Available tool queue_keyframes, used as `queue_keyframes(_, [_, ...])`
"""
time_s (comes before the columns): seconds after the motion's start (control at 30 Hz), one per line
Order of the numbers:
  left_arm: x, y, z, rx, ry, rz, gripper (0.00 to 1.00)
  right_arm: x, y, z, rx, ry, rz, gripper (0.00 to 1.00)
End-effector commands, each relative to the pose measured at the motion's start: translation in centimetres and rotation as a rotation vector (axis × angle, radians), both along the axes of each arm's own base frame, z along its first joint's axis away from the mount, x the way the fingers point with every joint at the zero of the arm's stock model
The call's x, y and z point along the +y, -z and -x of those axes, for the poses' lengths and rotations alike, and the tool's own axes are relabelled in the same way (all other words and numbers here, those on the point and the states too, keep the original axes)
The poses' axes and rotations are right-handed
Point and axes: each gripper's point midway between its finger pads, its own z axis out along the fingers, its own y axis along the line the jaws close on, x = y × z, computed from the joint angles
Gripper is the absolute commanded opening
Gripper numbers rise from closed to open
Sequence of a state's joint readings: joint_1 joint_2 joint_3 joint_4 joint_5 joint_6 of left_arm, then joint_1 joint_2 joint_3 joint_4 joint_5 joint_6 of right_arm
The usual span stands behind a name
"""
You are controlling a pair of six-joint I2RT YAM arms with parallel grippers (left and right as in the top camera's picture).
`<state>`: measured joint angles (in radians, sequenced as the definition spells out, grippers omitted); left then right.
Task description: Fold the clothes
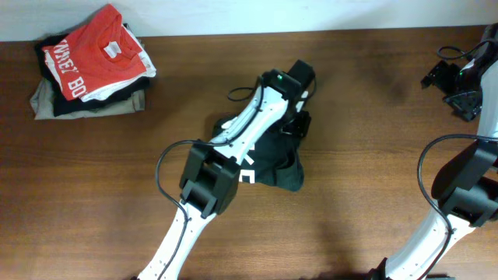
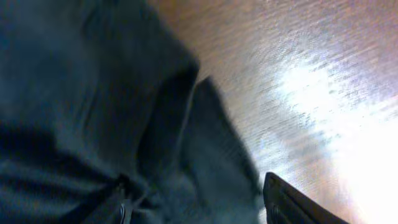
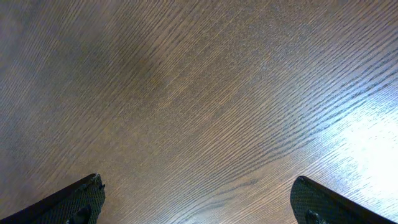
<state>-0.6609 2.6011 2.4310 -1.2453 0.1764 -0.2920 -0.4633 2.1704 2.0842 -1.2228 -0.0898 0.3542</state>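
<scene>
From overhead, the worktop (image 1: pixel 366 179) is brown wood with a fine straight grain. At its middle lies the garment (image 1: pixel 274 165), a soft charcoal-black heap bunched into an uneven lump, with white print marks showing on its near-left side. The left arm reaches across it from the near edge, and the left claw (image 1: pixel 298 123) sits at the heap's far-right edge, touching the fabric. Whether it grips the cloth cannot be told from here. The right claw (image 1: pixel 451 85) is at the far right corner, well apart from the garment. At the far left corner stands a stack (image 1: pixel 85 103) of folded khaki and white cloth with a red shirt (image 1: pixel 92 58) with white letters on top. In the left wrist view, dark, matte fabric fills the left side in deep, blurred folds. One black finger (image 2: pixel 286 202) shows at the lower right over bare, glossy wood, just beside the cloth's edge. The other is hidden, so the grip stays unclear. In the right wrist view, the right claw is released, its two black fingertips wide apart over bare wood.
</scene>
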Motion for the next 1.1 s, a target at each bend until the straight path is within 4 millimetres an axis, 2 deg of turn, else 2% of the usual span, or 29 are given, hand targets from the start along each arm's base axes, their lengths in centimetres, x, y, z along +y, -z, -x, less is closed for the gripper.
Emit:
queue_keyframes(0.0, [-3.5, 0.1, 1.7, -0.032, 0.092, 0.035, 0.66, -0.4, -1.3, 0.0, -0.022, -0.003, 0.027, 0.99])
queue_keyframes(0.07, [-3.9, -0.6, 1.9, -0.063, 0.104, 0.014, 0.66, -0.4, -1.3, 0.0, -0.022, -0.003, 0.027, 0.99])
queue_keyframes(0.1, [-3.9, -1.7, 1.9, -0.078, 0.106, 0.005, 0.66, -0.4, -1.3, 0.0, -0.022, -0.003, 0.027, 0.99])
queue_keyframes(0.2, [-3.2, -7.0, 2.7, -0.085, 0.106, 0.011, 0.69, -0.4, -1.3, 0.0, -0.022, -0.003, 0.027, 0.99])
queue_keyframes(0.27, [-1.2, -10.7, 3.5, -0.081, 0.091, 0.002, 0.73, -0.4, -1.3, 0.0, -0.022, -0.003, 0.027, 0.99])
queue_keyframes(0.3, [0.1, -12.2, 3.2, -0.104, 0.075, -0.01, 0.77, -0.4, -1.3, 0.0, -0.022, -0.003, 0.027, 0.99])
queue_keyframes(0.33, [0.2, -13.2, 3.0, -0.115, 0.103, 0.022, 0.95, -0.4, -1.3, 0.0, -0.022, -0.003, 0.027, 0.99])
queue_keyframes(0.43, [1.5, -14.9, 2.1, -0.128, 0.094, 0.067, 0.99, -0.4, -1.3, 0.0, -0.022, -0.003, 0.027, 0.99])
queue_keyframes(0.53, [3.1, -17.1, 2.9, -0.101, 0.096, 0.104, 0.99, -0.4, -1.3, 0.0, -0.022, -0.003, 0.027, 0.99])
queue_keyframes(0.57, [4.2, -17.2, 4.1, -0.062, 0.093, 0.077, 0.99, -0.4, -1.3, 0.0, -0.022, -0.003, 0.027, 0.99])
queue_keyframes(0.6, [5.5, -16.4, 5.9, 0.006, 0.093, 0.032, 0.99, -0.4, -1.3, 0.0, -0.022, -0.003, 0.027, 0.99])
queue_keyframes(0.67, [7.2, -13.3, 9.2, 0.153, 0.1, -0.056, 0.99, -0.4, -1.3, 0.0, -0.022, -0.003, 0.027, 0.99])
queue_keyframes(0.73, [6.7, -10.2, 12.8, 0.324, 0.124, -0.067, 0.99, -0.4, -1.3, 0.0, -0.022, -0.003, 0.027, 0.99])
queue_keyframes(0.77, [6.6, -8.6, 13.6, 0.349, 0.138, -0.085, 0.99, -0.4, -1.3, 0.0, -0.022, -0.003, 0.027, 0.99])
queue_keyframes(0.83, [4.5, -6.4, 14.2, 0.342, 0.17, -0.032, 0.99, -0.4, -1.3, 0.0, -0.022, -0.003, 0.027, 0.99])
queue_keyframes(0.93, [2.1, -5.6, 14.9, 0.327, 0.212, 0.033, 0.99, -0.4, -1.3, 0.0, -0.022, -0.003, 0.027, 0.99])
queue_keyframes(1.07, [1.9, -5.6, 15.2, 0.328, 0.219, 0.027, 0.99, -0.4, -1.3, 0.0, -0.022, -0.003, 0.027, 0.98])
